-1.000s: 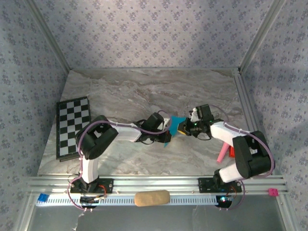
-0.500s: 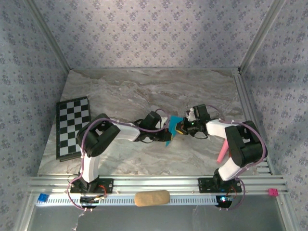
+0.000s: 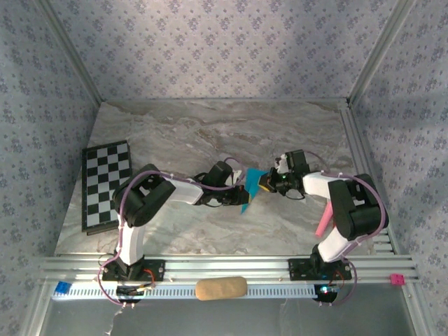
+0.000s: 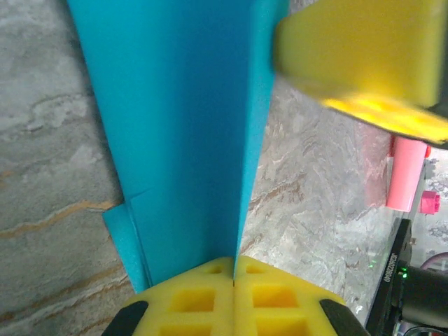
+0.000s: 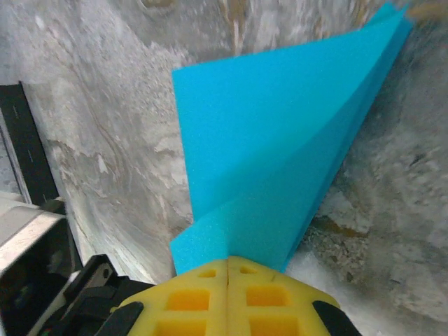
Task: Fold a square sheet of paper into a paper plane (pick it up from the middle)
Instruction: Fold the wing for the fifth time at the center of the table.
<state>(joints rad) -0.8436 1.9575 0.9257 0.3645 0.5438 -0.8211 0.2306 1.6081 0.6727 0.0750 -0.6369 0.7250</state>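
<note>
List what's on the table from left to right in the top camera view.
From the left: checkered board → left gripper → paper → right gripper → pink stick.

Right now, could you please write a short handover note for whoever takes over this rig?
Left gripper: shut on one end of the folded turquoise paper.
Right gripper: shut on the paper's other end.
Paper: held between both grippers over the middle of the marble table. I cannot tell whether its lower tip touches the table.
Done: sheet picked up, and a long crease is folded in.
Left: probably the last folds to make a narrow dart, then release.
Nearby: checkered board on the far left, pink stick by the right arm.
</note>
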